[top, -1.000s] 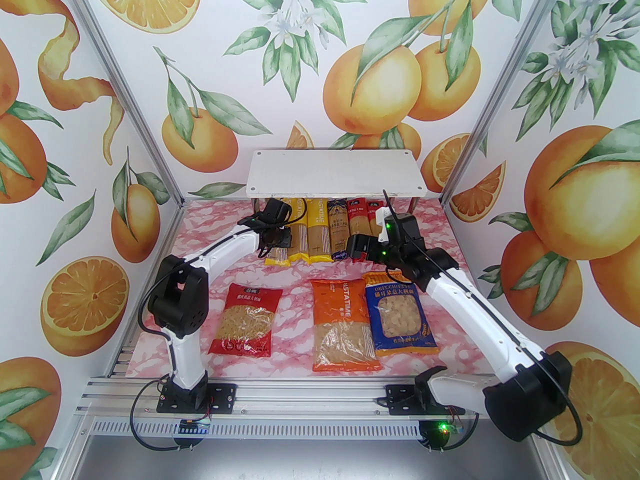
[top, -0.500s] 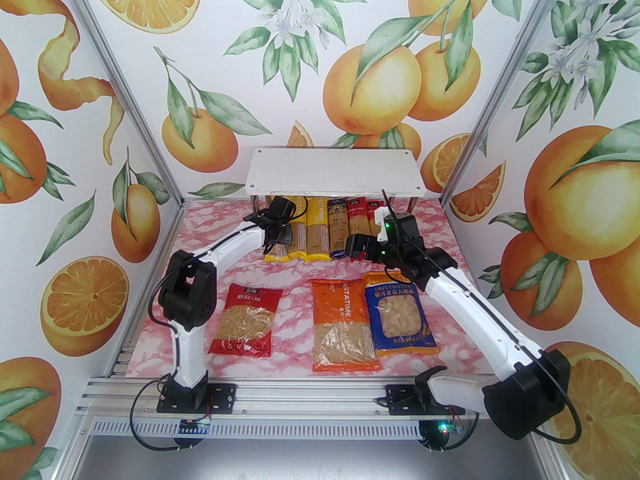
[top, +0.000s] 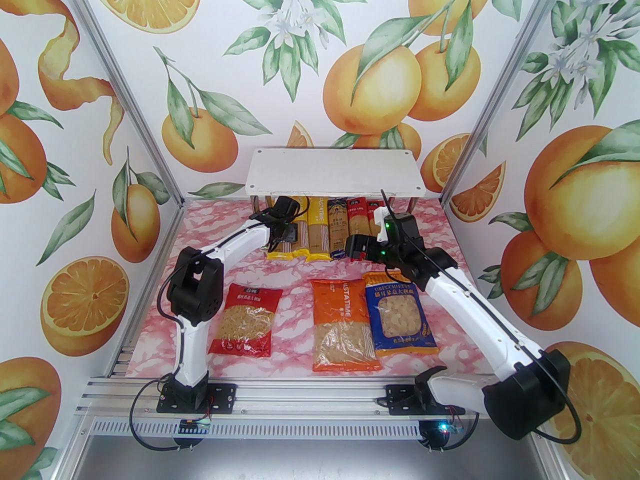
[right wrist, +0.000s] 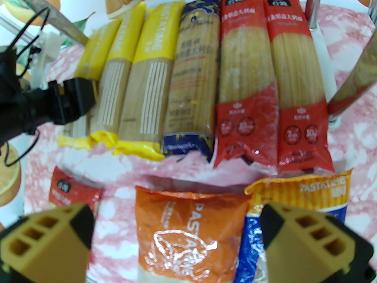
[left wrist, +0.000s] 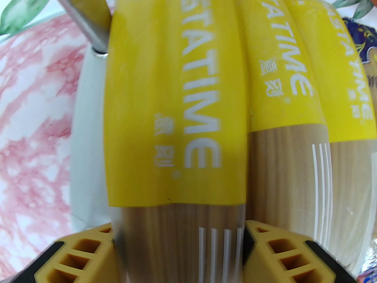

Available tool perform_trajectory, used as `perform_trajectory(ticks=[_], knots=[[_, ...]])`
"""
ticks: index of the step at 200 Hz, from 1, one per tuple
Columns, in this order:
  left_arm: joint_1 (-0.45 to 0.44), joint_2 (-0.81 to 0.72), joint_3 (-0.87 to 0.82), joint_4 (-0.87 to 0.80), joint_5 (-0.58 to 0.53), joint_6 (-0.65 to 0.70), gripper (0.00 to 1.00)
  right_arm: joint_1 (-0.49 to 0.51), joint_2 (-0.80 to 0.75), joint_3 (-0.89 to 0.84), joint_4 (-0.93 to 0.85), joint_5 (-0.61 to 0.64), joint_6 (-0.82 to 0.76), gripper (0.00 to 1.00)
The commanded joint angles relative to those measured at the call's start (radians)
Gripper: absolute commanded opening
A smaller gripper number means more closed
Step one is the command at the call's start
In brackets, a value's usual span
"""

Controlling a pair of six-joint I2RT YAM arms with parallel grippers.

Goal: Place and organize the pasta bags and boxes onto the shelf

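Your left end effector straddles the leftmost yellow spaghetti pack; whether its fingers pinch it or stand free is unclear. The pack lies on the lower board of the shelf, beside a chrome leg, against its yellow neighbour. Retreat while pinching and you drag it out of the row. Your right end effector hangs wide open above the orange bag.

Spaghetti packs seemingly in shelf; bags lie before.
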Motion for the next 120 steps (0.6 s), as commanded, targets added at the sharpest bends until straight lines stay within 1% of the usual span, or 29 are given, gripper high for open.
perform_trajectory(ticks=[1, 37, 68, 99, 120], knots=[[0.018, -0.006, 0.05, 0.068, -0.073, 0.021, 0.69, -0.005, -0.004, 0.011, -0.005, -0.011, -0.014, 0.99], [0.001, -0.037, 0.032, 0.126, -0.106, 0.08, 0.76, -0.005, -0.007, 0.01, -0.008, -0.015, -0.016, 0.99], [-0.034, -0.096, -0.028, 0.218, -0.163, 0.152, 0.77, -0.005, -0.008, 0.008, -0.01, -0.023, -0.016, 0.99], [-0.07, -0.165, -0.118, 0.3, -0.173, 0.188, 0.74, -0.005, -0.01, 0.003, -0.007, -0.03, -0.015, 0.99], [-0.098, -0.208, -0.173, 0.317, -0.182, 0.189, 0.68, -0.005, -0.01, 0.001, -0.005, -0.038, -0.014, 0.99]])
